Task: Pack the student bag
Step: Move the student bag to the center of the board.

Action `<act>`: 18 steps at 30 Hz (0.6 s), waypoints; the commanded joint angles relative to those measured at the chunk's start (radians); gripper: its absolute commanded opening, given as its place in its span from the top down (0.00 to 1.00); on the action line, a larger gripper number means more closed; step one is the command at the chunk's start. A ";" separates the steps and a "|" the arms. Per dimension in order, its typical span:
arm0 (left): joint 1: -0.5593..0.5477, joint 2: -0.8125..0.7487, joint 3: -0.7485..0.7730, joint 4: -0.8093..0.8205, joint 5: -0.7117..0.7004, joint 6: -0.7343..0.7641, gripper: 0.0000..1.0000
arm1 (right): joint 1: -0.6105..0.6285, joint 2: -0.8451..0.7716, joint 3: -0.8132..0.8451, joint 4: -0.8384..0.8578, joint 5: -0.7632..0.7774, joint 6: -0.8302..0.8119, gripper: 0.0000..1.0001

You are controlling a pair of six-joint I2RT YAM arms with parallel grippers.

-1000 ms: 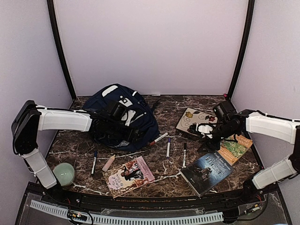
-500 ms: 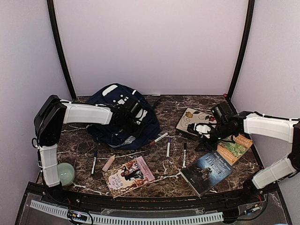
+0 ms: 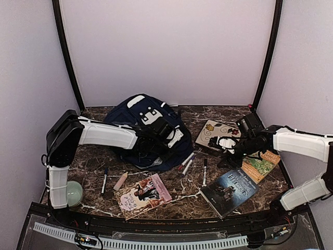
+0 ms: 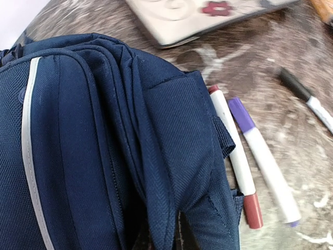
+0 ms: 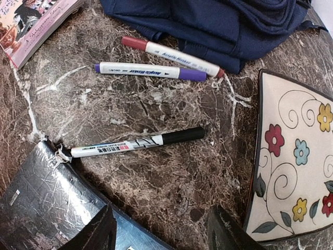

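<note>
The student bag [image 4: 78,156] lies slumped on the marble table [image 5: 156,104], directly under my left gripper [image 3: 162,131], and its folded edge fills that wrist view. The fingertips are just in sight there at the bottom edge, and they pinch a fold of cloth. I judge the bag light but limp: woven cloth that will sag and drag rather than lift as one piece. The webbing loop [image 4: 223,138] beside the red marker [image 4: 234,166] looks the firmest hold. My right gripper [image 5: 160,221] hangs spread and empty, with the black marker [image 5: 138,143] just ahead of its fingers and the bag farther beyond.
</note>
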 commanded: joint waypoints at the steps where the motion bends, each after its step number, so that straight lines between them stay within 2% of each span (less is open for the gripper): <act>1: -0.061 -0.019 -0.038 -0.032 0.126 0.092 1.00 | 0.010 -0.020 -0.017 0.029 -0.007 0.012 0.40; 5: -0.079 -0.098 -0.152 -0.065 0.180 0.090 1.00 | 0.010 -0.022 -0.021 0.035 -0.014 0.009 0.40; 6: -0.081 -0.168 -0.242 -0.090 0.155 0.092 1.00 | 0.010 -0.016 -0.024 0.044 -0.020 0.010 0.40; 11: -0.077 -0.248 -0.380 -0.059 -0.068 0.133 1.00 | 0.010 -0.002 -0.019 0.051 -0.028 0.011 0.41; 15: -0.069 -0.239 -0.370 -0.019 -0.133 0.109 1.00 | 0.013 0.005 -0.008 0.048 -0.032 0.011 0.41; 16: -0.069 -0.236 -0.356 -0.016 -0.123 0.097 0.99 | 0.013 0.006 -0.001 0.044 -0.031 0.011 0.41; 18: -0.069 -0.237 -0.327 -0.018 -0.113 0.064 0.81 | 0.015 0.004 0.004 0.035 -0.034 0.010 0.41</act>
